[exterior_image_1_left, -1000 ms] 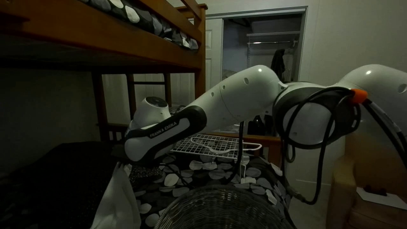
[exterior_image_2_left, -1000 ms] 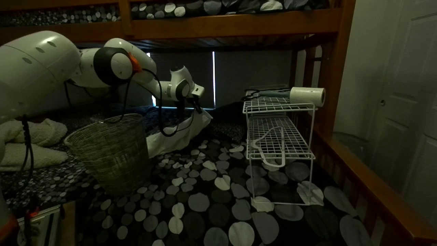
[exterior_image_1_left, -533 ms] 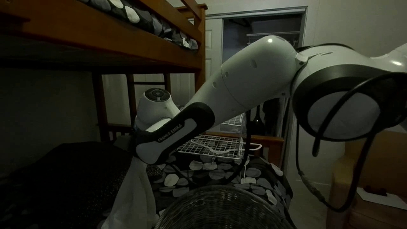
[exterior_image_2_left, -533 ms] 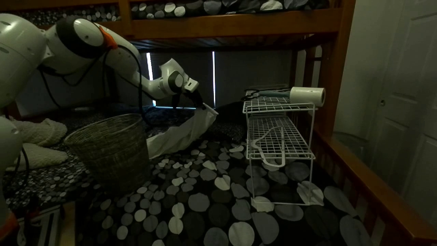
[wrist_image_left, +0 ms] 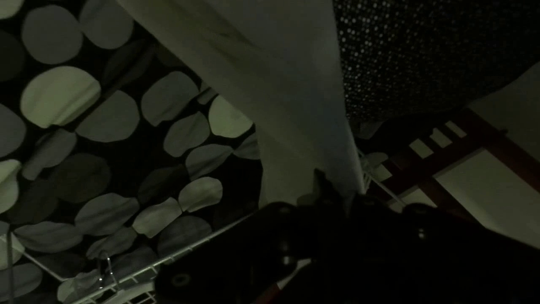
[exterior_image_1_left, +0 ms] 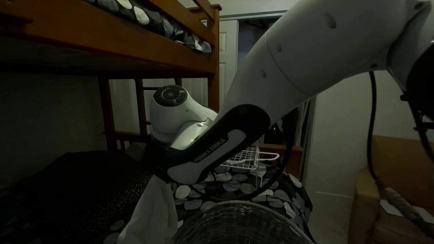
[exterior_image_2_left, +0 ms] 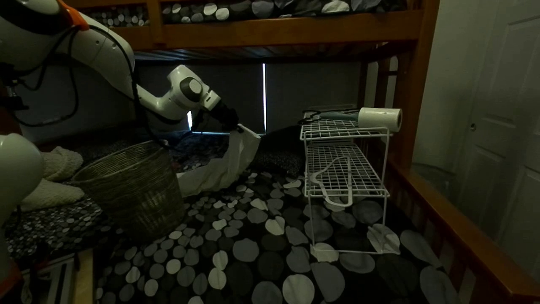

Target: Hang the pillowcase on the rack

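The white pillowcase (exterior_image_2_left: 241,154) hangs from my gripper (exterior_image_2_left: 239,128) in an exterior view, its lower end trailing on the bed behind the basket. It also shows in an exterior view (exterior_image_1_left: 154,210) below the arm, where the gripper is hidden. In the wrist view the pillowcase (wrist_image_left: 291,84) runs into the dark jaws of the gripper (wrist_image_left: 344,197), which are closed on its edge. The white wire rack (exterior_image_2_left: 346,135) stands on the bed, apart from the gripper. It is partly hidden by the arm in an exterior view (exterior_image_1_left: 245,161).
A wicker basket (exterior_image_2_left: 130,190) stands beside the pillowcase. A white hanger (exterior_image_2_left: 349,181) lies on the rack's lower shelf, and a white roll (exterior_image_2_left: 379,119) on its top. The upper bunk rail (exterior_image_2_left: 291,33) passes above the arm. A dark pillow (exterior_image_1_left: 84,189) lies near the pillowcase.
The arm's links have swung back and up. The gripper stays shut on the pillowcase, rising slightly and tilting, with more cloth lifted off the bed. The basket has shifted slightly.
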`<state>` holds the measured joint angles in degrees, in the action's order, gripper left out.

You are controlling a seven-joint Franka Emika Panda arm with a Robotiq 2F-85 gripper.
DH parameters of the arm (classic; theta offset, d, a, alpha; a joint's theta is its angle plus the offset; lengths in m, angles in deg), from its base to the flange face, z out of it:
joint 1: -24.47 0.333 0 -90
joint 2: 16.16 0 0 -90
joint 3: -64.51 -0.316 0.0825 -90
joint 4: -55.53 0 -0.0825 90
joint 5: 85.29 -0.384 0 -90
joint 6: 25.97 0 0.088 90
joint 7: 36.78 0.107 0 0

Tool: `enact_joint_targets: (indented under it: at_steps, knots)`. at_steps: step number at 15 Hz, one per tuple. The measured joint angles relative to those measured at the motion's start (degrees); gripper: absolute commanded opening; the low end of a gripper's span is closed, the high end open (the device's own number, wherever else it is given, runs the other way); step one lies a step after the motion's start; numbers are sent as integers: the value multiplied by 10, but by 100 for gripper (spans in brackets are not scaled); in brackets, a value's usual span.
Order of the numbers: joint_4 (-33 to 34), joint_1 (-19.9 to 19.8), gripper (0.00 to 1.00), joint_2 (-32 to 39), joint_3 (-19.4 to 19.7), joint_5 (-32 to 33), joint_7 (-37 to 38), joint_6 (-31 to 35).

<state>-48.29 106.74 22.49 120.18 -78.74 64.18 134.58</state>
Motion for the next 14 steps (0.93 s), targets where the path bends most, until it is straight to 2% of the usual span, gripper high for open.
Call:
enact_joint_targets:
  at_steps: [2,7,9,11,14]
  knots:
    - [-26,22,3,-12,6,6,3,0]
    - [-28,13,1,-19,8,12,-8,-18]
    - [-31,-6,1,-51,9,21,-53,-68]
    - [-35,-25,1,-103,17,35,-113,-148]
    - [-20,-24,1,-174,62,68,-184,-292]
